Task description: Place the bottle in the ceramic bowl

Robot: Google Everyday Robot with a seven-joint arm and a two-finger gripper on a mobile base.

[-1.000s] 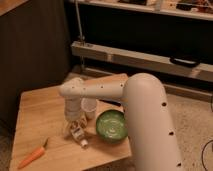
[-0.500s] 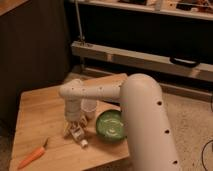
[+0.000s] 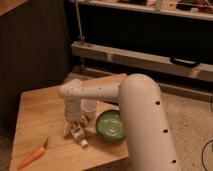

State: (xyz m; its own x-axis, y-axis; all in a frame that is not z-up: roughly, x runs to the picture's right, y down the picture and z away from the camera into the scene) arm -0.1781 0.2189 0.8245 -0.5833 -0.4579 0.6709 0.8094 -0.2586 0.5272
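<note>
The small white bottle (image 3: 80, 136) lies on its side on the wooden table (image 3: 40, 110), its narrow cap pointing to the front right. My gripper (image 3: 74, 128) hangs from the white arm directly over the bottle, right down at it and partly covering it. The green ceramic bowl (image 3: 111, 125) sits on the table just right of the bottle, with nothing in it, and the arm's thick forearm overlaps its right rim.
A small white cup (image 3: 88, 106) stands just behind the gripper and the bowl. An orange carrot (image 3: 32, 156) lies near the table's front left edge. The table's front edge runs close to the bottle. Dark shelving and a metal rail stand behind the table.
</note>
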